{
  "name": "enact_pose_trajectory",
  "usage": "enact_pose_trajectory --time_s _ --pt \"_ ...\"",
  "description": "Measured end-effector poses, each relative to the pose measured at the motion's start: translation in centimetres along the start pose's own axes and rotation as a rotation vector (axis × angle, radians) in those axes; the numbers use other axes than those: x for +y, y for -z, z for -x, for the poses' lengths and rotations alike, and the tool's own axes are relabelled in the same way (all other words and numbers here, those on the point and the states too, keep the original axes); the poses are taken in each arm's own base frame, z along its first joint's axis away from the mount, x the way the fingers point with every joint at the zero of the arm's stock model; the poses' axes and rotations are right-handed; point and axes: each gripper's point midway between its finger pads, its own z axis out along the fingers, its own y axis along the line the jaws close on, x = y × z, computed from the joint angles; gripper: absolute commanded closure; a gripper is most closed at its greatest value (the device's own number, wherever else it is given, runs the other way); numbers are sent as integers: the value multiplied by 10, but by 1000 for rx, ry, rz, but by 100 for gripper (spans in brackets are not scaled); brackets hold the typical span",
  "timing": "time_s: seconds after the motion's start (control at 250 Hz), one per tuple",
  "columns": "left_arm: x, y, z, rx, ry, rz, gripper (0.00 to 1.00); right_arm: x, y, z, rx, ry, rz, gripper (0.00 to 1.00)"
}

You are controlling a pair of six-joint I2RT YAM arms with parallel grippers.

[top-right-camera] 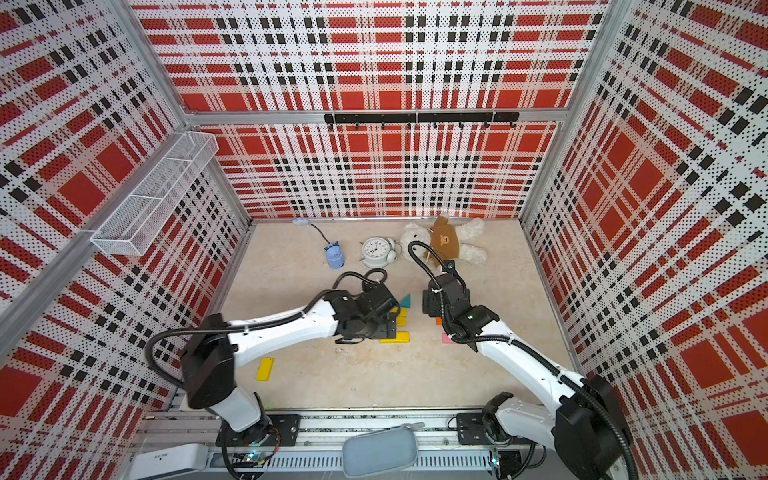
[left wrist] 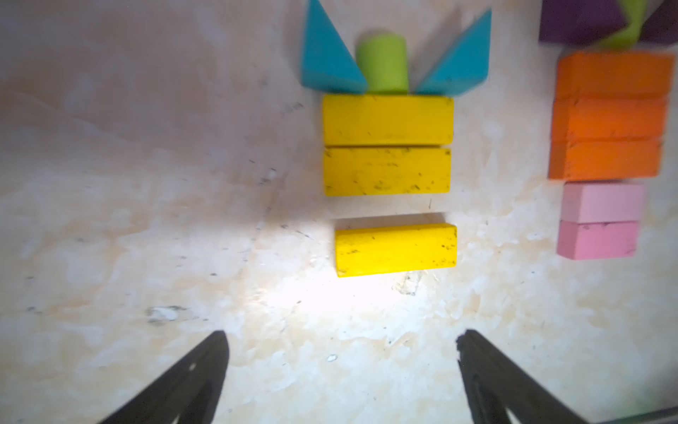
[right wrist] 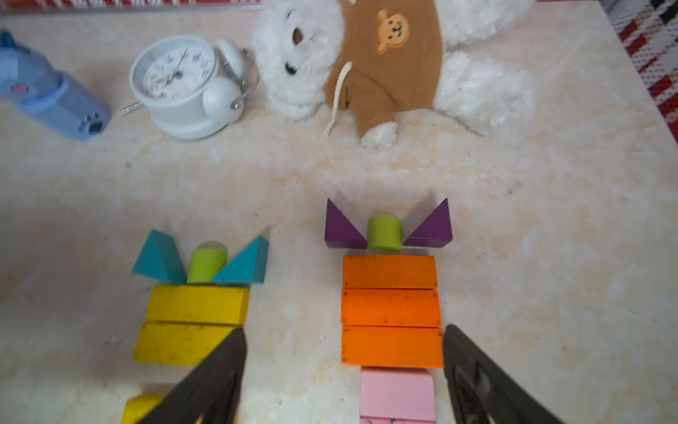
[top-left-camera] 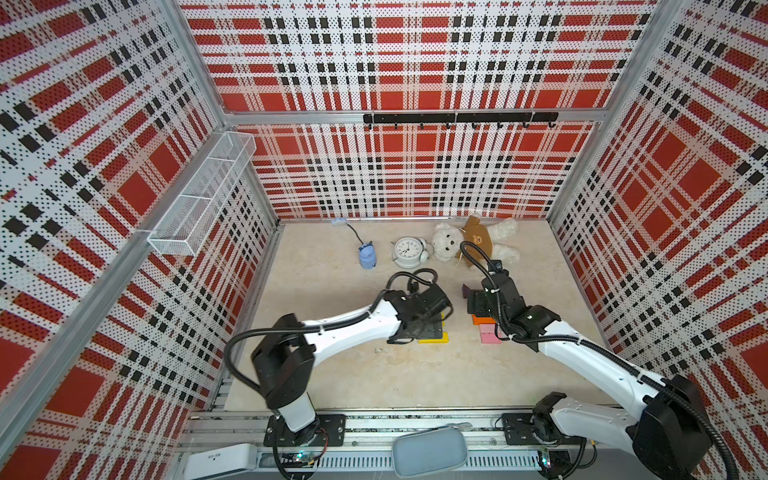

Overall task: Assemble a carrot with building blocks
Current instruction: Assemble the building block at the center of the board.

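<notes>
Left gripper (left wrist: 341, 332), jaws spread and empty, and right gripper (right wrist: 342, 328), jaws apart and empty too, hover at mid-frame in both top views; beyond, the loose yellow bar (left wrist: 396, 249), just short of the yellow pair (left wrist: 387, 121) abutting lime stub (left wrist: 383, 62) and teal triangles (left wrist: 326, 62), probably wants a square, gentle push flush.

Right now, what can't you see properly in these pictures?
Orange bars: right arm covers most in both top views.
Purple triangles: blurred, cut by left wrist view's edge.
Loose yellow bar: right wrist view, mostly behind the right gripper's finger.
Clock face: too small to read in a top view.
</notes>
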Motion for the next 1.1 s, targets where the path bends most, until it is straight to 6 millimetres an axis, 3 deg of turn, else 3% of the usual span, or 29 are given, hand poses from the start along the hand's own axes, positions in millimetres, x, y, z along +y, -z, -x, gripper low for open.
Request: enact_pose_trajectory --time_s 0.132,0.252,0.38,0.48,0.612,0.713,1.101 --pt "60 36 66 -139 179 -101 0 33 -2 -14 112 68 79 33" --pt "109 65 119 -277 317 -180 0 71 6 -60 251 190 173 34" --pt "134 75 150 -337 358 -258 1 89 8 -108 393 272 225 42" --pt "147 71 158 -340 389 -332 0 92 6 -134 472 293 244 41" --pt "161 59 151 -305 439 -393 1 95 -2 -152 530 302 241 38" --pt "158 56 146 -280 440 -424 1 94 -12 -163 563 312 219 38" --pt "145 64 152 -288 424 -512 0 99 -30 -161 548 308 179 48"
